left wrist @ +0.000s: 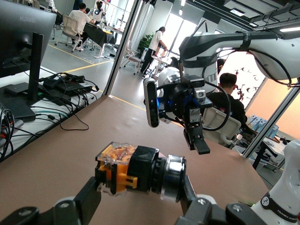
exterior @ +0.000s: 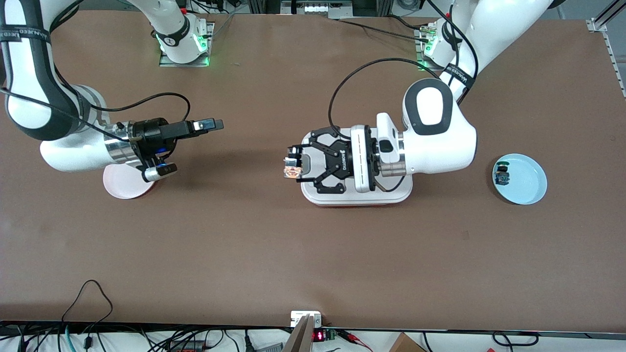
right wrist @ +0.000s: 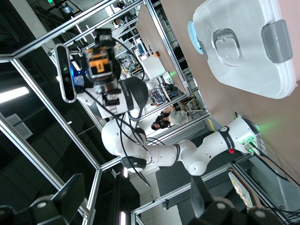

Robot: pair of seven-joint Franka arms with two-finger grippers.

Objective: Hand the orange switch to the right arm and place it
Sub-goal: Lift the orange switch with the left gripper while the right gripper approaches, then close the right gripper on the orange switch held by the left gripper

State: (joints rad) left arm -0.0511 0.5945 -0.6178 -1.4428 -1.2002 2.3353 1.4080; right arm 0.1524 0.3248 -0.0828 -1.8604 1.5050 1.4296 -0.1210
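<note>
Left gripper [exterior: 293, 167] over counter [exterior: 274, 254] middle, fingers [left wrist: 89, 197] clamped on orange switch [exterior: 292, 171]; switch sideways between them, amber end out, metal end toward other finger. Left wrist over white lidded box [exterior: 391, 195]. Right gripper [exterior: 188, 146] in air over pink plate [exterior: 120, 188] at right arm's end, fingers [exterior: 208, 124] wide apart, empty, pointing toward switch; bare counter between the two. Blue plate [exterior: 530, 183] at left arm's end holds blue-green switch [exterior: 502, 175].

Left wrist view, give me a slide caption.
Left gripper holds the orange switch toward the open right gripper.
</note>
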